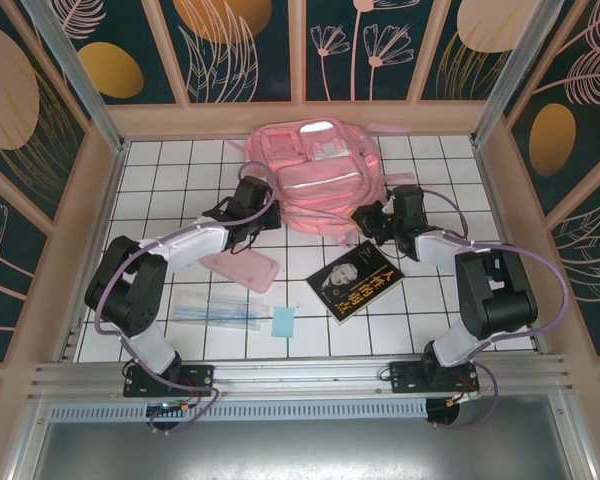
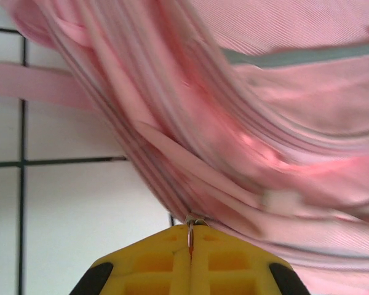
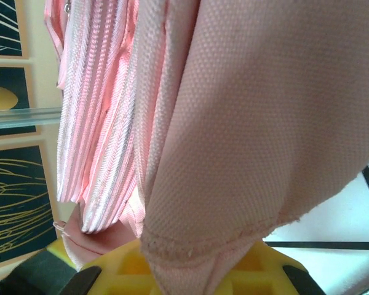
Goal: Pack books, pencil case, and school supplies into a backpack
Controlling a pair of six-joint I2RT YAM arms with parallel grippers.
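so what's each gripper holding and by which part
Both hold the backpack: left gripper pinches its metal zipper ring, right gripper a fabric edge.

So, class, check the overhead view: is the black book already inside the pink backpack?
No, the black book lies flat on the tiled table, just in front of the backpack and outside it.

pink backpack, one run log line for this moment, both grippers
left gripper: shut on metal zip pull | right gripper: shut on large pink fabric backpack | thin black book: lying outside it, unpacked
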